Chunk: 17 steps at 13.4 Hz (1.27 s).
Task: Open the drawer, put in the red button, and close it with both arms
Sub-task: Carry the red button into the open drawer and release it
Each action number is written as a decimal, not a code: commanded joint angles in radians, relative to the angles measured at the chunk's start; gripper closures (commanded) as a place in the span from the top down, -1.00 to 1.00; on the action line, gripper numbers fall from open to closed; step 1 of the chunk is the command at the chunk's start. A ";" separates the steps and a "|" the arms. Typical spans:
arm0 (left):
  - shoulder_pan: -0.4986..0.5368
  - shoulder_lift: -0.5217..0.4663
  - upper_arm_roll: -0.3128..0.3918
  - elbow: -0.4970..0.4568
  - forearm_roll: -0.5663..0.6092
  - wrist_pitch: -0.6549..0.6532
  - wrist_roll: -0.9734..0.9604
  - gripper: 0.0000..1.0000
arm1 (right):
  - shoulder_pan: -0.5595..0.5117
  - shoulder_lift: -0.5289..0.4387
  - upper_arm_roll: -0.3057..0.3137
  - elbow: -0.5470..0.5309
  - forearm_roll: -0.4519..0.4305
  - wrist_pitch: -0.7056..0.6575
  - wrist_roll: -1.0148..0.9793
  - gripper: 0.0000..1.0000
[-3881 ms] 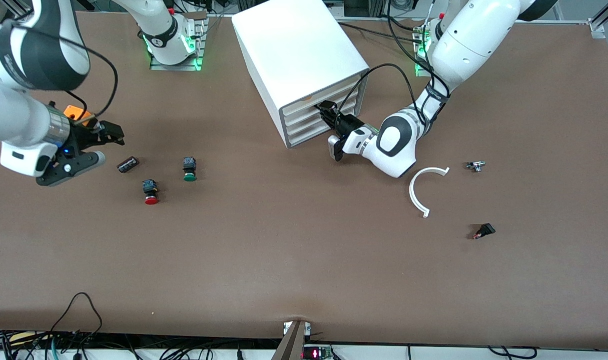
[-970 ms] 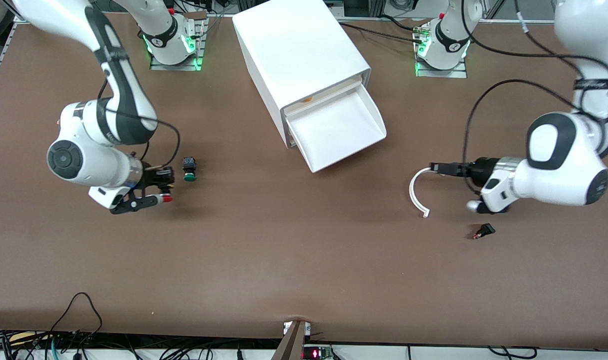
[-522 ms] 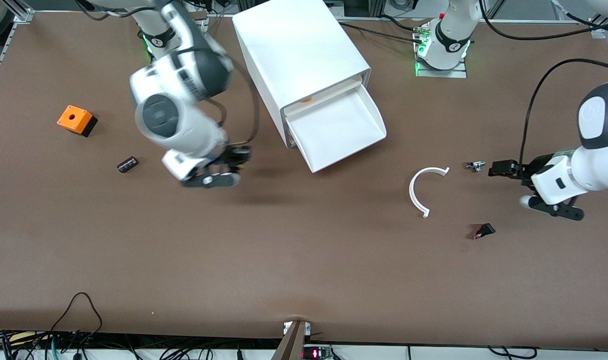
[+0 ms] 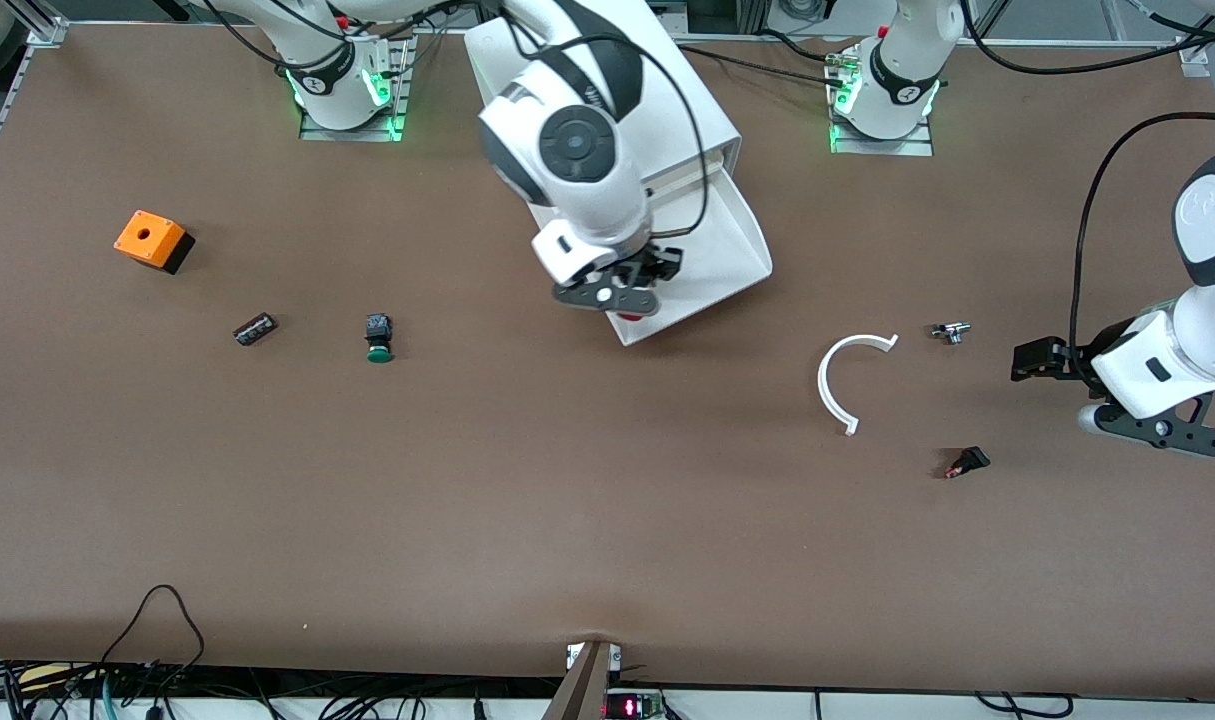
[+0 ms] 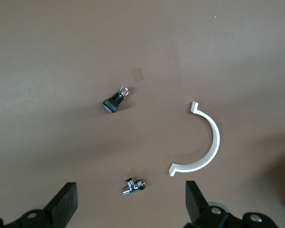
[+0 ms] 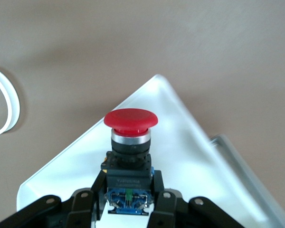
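The red button [image 6: 130, 118] hangs with its red cap pointing away from the wrist, its black-and-blue body clamped in my right gripper [image 6: 129, 202]. That right gripper [image 4: 622, 290] is over the front edge of the drawer [image 4: 742, 245], which stands pulled out of the white cabinet [image 4: 702, 110]. Only a sliver of the red cap [image 4: 630, 317] shows under the hand in the front view. My left gripper [image 4: 1035, 360] is open and holds nothing, over bare table toward the left arm's end. Its fingers [image 5: 66, 204] stand wide apart above a small metal fitting [image 5: 133, 186].
A green button [image 4: 378, 337], a dark cylinder [image 4: 255, 328] and an orange box [image 4: 152, 240] lie toward the right arm's end. A white arc [image 4: 835, 385], the metal fitting [image 4: 951, 331] and a small black part [image 4: 967, 462] lie toward the left arm's end.
The drawer has been pulled open. My right arm has picked up the red button and swung it over the drawer. My left arm has drawn back toward its end of the table.
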 commanded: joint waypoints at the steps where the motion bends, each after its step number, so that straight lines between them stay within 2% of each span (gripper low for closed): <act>1: 0.000 0.016 -0.004 0.003 0.023 -0.015 0.010 1.00 | 0.069 0.041 -0.010 0.044 -0.051 0.003 0.104 -0.98; 5: -0.005 0.021 -0.003 0.003 0.033 -0.053 0.010 1.00 | 0.106 0.033 -0.007 -0.019 -0.059 0.004 0.184 -0.96; 6: -0.010 0.021 -0.004 0.007 0.035 -0.064 0.010 1.00 | 0.108 0.033 -0.008 -0.030 -0.061 0.004 0.185 -0.83; 7: -0.017 0.022 -0.004 0.009 0.035 -0.064 0.010 1.00 | 0.106 0.033 -0.008 -0.031 -0.061 0.004 0.185 -0.14; 8: -0.017 0.021 -0.004 0.009 0.035 -0.064 0.011 1.00 | 0.102 0.031 -0.012 -0.030 -0.062 0.004 0.187 0.79; 9: -0.017 0.021 -0.004 0.007 0.033 -0.065 0.010 1.00 | 0.090 0.025 -0.025 -0.024 -0.062 0.001 0.172 1.00; 12: -0.011 0.022 -0.004 0.004 0.030 -0.073 0.008 1.00 | 0.001 -0.027 -0.041 -0.001 -0.050 -0.022 0.113 1.00; 14: -0.016 0.027 -0.001 0.000 0.032 -0.073 -0.001 1.00 | -0.070 -0.082 -0.039 -0.001 -0.049 -0.090 -0.015 1.00; 17: -0.043 0.054 -0.024 -0.022 0.015 -0.041 -0.262 1.00 | -0.201 -0.159 -0.042 -0.001 -0.033 -0.216 -0.296 1.00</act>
